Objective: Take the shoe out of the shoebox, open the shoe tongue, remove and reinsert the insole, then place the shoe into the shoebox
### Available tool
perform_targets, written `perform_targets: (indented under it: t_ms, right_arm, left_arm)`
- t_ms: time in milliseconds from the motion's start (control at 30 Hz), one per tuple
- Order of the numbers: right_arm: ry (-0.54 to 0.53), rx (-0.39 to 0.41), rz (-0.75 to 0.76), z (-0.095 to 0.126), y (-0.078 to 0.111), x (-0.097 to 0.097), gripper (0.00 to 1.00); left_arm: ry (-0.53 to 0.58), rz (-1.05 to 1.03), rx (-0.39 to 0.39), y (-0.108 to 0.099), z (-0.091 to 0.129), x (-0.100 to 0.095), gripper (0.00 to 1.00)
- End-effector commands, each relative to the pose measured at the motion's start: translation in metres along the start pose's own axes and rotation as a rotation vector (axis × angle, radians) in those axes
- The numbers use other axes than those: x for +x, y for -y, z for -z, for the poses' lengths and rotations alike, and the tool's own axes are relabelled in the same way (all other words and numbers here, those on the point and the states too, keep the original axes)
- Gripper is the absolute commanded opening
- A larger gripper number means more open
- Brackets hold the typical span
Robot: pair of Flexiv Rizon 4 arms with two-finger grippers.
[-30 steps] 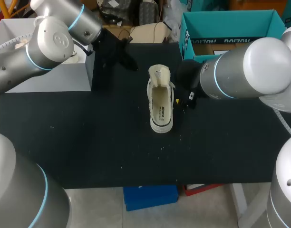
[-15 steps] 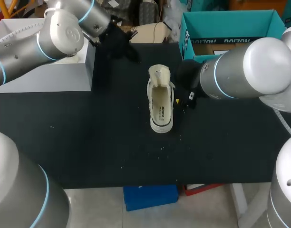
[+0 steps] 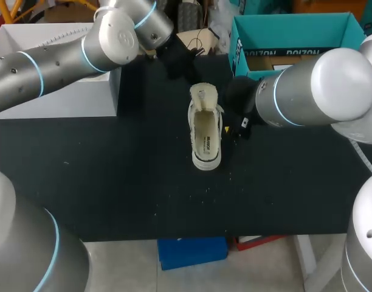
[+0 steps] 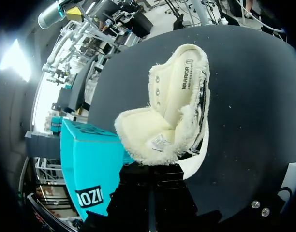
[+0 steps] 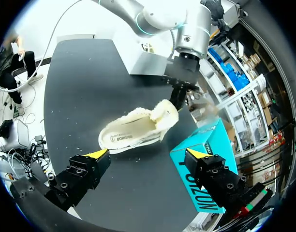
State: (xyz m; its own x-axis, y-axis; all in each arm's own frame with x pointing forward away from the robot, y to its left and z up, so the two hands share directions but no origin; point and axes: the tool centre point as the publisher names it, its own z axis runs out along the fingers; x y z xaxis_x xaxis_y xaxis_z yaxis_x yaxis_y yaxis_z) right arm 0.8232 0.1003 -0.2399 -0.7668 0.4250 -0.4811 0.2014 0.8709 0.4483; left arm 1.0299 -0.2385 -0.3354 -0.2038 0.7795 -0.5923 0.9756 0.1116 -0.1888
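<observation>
A cream shoe with fleecy lining lies on the black table, heel toward me. Its tongue is folded back over the toe, and the insole shows inside. The teal shoebox stands at the back right. My left gripper hangs just behind the toe end, shut with nothing in it; its wrist view looks down on the tongue right ahead of it. My right gripper waits beside the shoe's right flank, open wide, with the shoe ahead of its fingertips.
A pale grey box sits at the table's back left. The shoebox is close beside my right gripper's far finger. Small white crumbs lie in front of the shoe.
My left arm has swung right from the back-left corner to just behind the shoe's toe. The right arm and the shoe have stayed put.
</observation>
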Motion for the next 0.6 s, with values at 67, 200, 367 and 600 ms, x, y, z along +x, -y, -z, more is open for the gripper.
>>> perform_targets:
  t_ms: [67, 200, 367, 600]
  right_arm:
    - [-0.002, -0.001, 0.000, -0.001, 0.000, 0.000, 1.00]
    - [-0.002, -0.001, 0.000, -0.001, 0.000, 0.000, 1.00]
    - [-0.002, -0.001, 0.000, -0.001, 0.000, 0.000, 1.00]
    - [-0.002, -0.001, 0.000, -0.001, 0.000, 0.000, 1.00]
  left_arm:
    - [0.021, -0.004, -0.009, 0.024, 0.011, 0.013, 0.00]
    - [0.028, 0.003, -0.006, 0.033, 0.014, 0.020, 0.00]
    - [0.032, 0.002, 0.009, 0.043, 0.008, 0.025, 0.00]
    - [0.034, 0.003, 0.035, 0.052, -0.003, 0.029, 0.00]
